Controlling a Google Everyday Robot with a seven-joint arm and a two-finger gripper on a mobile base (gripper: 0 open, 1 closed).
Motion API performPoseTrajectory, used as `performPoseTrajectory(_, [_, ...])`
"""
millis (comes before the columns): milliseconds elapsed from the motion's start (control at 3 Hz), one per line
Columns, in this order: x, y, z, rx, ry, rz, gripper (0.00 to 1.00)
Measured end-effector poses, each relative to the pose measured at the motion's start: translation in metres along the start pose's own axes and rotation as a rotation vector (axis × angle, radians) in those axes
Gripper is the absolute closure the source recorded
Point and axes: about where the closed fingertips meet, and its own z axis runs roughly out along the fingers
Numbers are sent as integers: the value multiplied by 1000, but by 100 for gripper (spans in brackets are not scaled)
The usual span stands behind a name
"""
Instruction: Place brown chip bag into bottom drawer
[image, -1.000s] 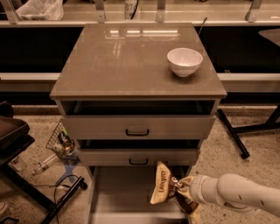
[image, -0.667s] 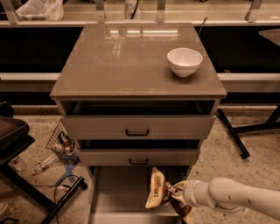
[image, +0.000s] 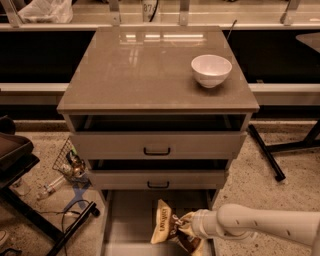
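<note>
the brown chip bag (image: 161, 228) stands on end over the right part of the bottom drawer (image: 127, 222), its tan face with dark lettering turned left. whether it touches the drawer floor cannot be told. the gripper (image: 181, 227) is at the bag's right edge, also over the drawer's right side, and is closed on the bag's crinkled dark edge. the pale arm (image: 250, 225) reaches in from right of the drawer. a white bowl (image: 211, 70) sits well above the drawer on the cabinet top (image: 140, 65).

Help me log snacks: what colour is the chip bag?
Brown, tan ends, in camera view; gripper holds chip bag over bottom drawer.
</note>
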Motion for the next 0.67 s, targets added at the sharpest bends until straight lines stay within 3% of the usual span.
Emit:
performPoseTrajectory(333, [-11,11,30,-32,-11,-14,100])
performPoseTrajectory(667, [-11,12,30,-33,-11,-14,82])
